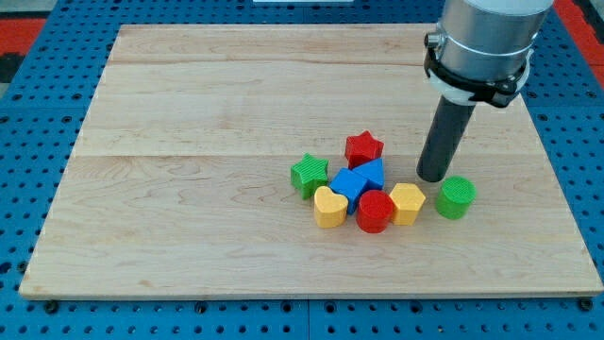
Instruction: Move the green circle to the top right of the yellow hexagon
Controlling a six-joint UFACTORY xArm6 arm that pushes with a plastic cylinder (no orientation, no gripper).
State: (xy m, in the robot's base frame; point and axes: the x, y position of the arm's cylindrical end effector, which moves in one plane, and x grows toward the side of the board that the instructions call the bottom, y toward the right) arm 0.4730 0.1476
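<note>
My tip (435,177), a bare rod with nothing to clamp, sits just above-left of the green circle (456,197) beside the yellow hexagon (408,203) toward the bench's right edge; pushing from here risks driving it downward.

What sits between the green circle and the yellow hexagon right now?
Nothing: in the camera view a narrow strip of bare board separates the green circle from the yellow hexagon. My tip stands just above that gap.
</note>
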